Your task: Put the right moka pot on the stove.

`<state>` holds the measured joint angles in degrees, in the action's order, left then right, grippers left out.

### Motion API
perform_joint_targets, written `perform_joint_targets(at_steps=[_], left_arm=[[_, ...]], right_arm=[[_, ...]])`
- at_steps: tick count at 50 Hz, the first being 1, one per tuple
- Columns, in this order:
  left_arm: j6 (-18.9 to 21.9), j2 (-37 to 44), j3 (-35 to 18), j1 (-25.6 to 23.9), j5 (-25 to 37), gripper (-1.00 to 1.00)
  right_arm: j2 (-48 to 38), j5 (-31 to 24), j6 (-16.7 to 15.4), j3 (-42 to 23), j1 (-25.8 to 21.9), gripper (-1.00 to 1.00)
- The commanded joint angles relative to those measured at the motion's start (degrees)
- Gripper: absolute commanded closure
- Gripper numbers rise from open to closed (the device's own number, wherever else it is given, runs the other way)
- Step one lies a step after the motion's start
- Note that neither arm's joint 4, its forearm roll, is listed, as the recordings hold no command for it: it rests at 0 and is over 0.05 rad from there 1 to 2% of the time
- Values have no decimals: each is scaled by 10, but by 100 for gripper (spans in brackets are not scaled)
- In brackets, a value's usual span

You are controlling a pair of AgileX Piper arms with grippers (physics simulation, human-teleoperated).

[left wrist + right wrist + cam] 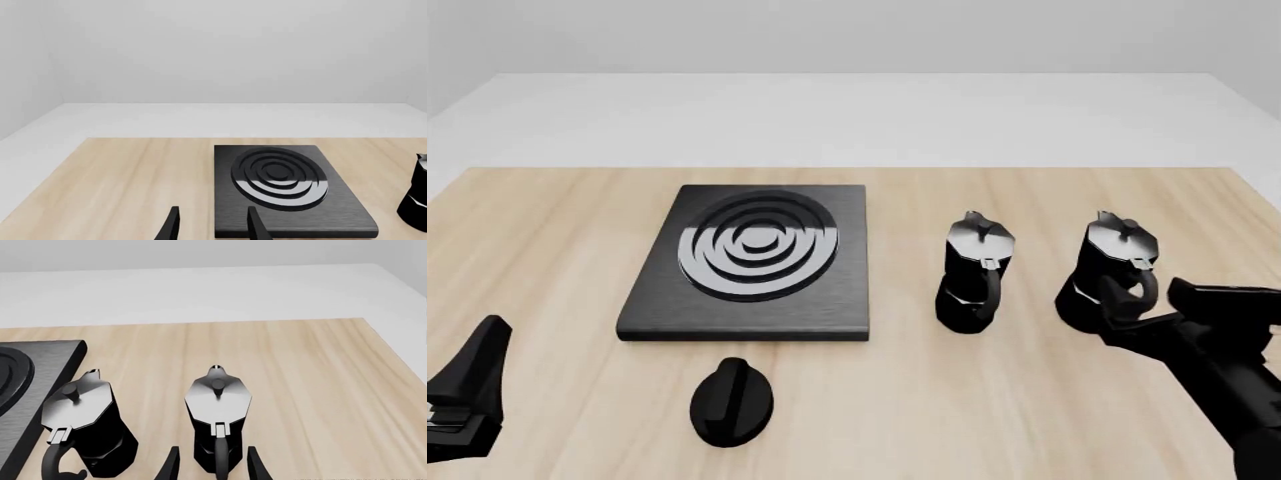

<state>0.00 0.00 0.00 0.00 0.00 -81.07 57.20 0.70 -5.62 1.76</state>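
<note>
The right moka pot [1116,262], black with a silver lid, stands upright on the table at the right; its twin [974,275] stands just left of it. The stove [747,262], a black slab with silver rings, lies left of both pots with nothing on it. My right gripper [1128,308] is open at the right pot's near side. In the right wrist view its fingers [256,466] straddle the pot's [217,407] curved handle without closing on it. My left gripper [471,375] is open and empty at the near left. In the left wrist view it [212,226] faces the stove [287,195].
A small black oval knob [731,400] lies on the table in front of the stove. The twin pot also shows in the right wrist view [83,415] and at the edge of the left wrist view [417,200]. The table's right edge [1261,200] is close to the right pot.
</note>
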Motion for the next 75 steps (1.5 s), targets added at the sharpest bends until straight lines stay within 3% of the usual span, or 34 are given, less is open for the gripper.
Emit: perform_joint_targets(at_steps=[1, 30, 31, 39, 44, 49, 50, 52, 75], left_arm=[[0, 0, 0, 0, 0, -100], [0, 0, 0, 0, 0, -100], [0, 0, 0, 0, 0, -100], [0, 0, 0, 0, 0, -100], [0, 0, 0, 0, 0, -100], [0, 0, 0, 0, 0, -100], [0, 0, 0, 0, 0, -100], [0, 0, 0, 0, 0, -100], [0, 0, 0, 0, 0, -100]], right_arm=[[-70, 53, 2, -5, 8, -100], [-176, 112, 6, -30, 7, -100], [-176, 115, 3, -29, 12, 100], [-154, 105, 0, -25, 7, 100], [-86, 60, -10, -16, 0, 100], [24, -24, -23, -14, -6, 100], [174, -150, -37, -25, -19, 100], [216, -190, -44, -31, -22, 100], [394, -383, -59, -89, -44, 100]])
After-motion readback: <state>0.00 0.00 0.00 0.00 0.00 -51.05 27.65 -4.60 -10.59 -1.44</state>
